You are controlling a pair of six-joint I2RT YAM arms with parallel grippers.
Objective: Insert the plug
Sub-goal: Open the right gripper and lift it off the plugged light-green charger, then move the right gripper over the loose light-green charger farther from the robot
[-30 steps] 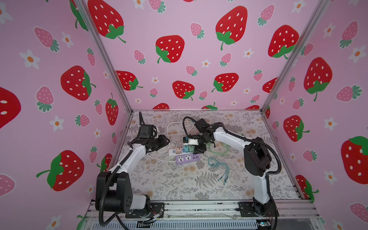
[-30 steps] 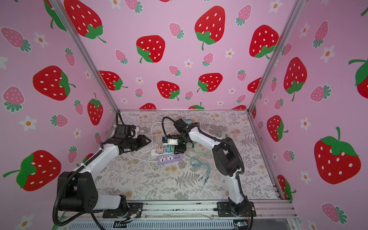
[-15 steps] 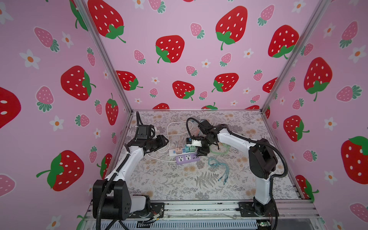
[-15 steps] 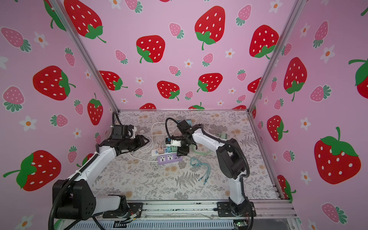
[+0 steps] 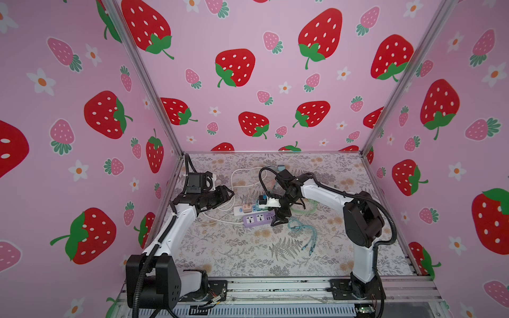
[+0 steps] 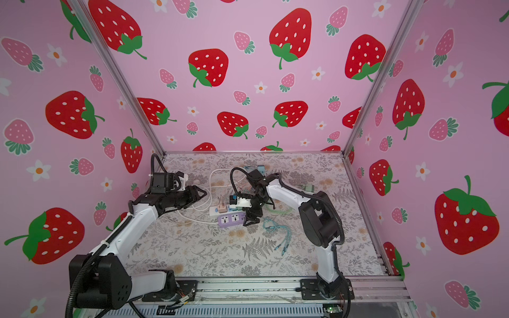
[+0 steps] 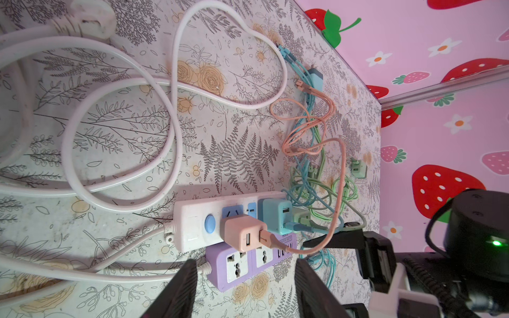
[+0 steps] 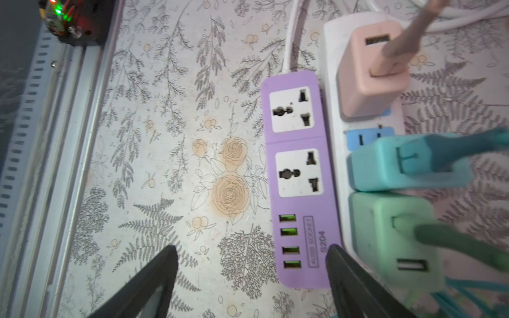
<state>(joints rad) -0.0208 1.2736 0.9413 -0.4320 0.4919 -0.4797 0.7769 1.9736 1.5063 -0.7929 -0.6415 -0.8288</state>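
The green charger (image 8: 391,236) is now sat in the end socket of the white power strip (image 8: 333,41), snug against the teal charger (image 8: 399,165), with the pink charger (image 8: 369,79) further along the same strip. It looks to have been let go within the last second. The right gripper (image 8: 252,247) has been opened wide, fingers well apart and empty, and shifted off the white power strip to hang over the USB end of the purple power strip (image 8: 297,165) lying flush beside it. The prongs can't be seen, so full seating is only guessed, but the insertion looks pretty much done. The left gripper (image 7: 245,263) is held off the white power strip's cord end, fingers apart, nothing gripped.
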